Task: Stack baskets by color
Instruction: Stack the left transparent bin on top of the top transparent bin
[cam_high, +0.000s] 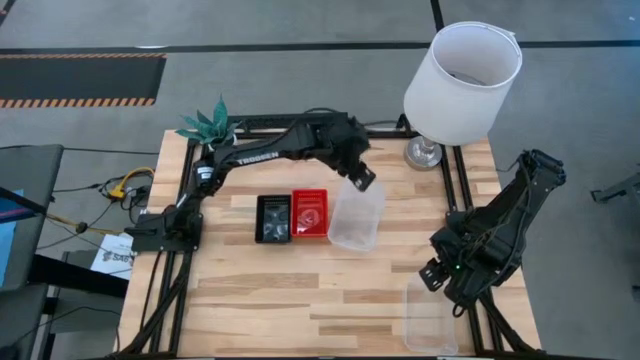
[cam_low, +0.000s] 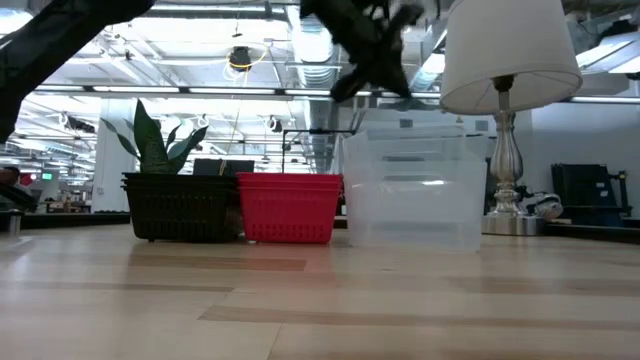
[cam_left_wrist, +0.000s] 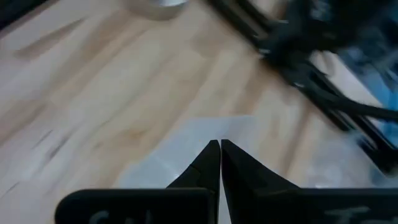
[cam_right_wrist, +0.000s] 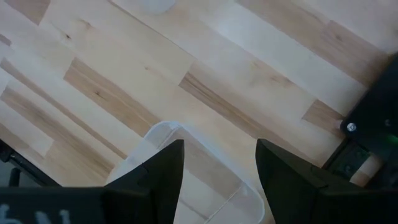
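The left gripper (cam_high: 364, 182) has its fingers clenched above the clear basket (cam_high: 356, 215), just beside the red basket (cam_high: 310, 214). The right gripper (cam_right_wrist: 219, 163), fingers released, hovers over another clear basket (cam_high: 430, 318); it should grab its rim gently

Black jointed arms (cam_high: 270, 152), white lettering, seemingly "TROSSEN".

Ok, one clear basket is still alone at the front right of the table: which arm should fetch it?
The right. Its gripper sits just beside that clear basket with jaws open. The left gripper, jaws shut, is over the clear stack across the table.
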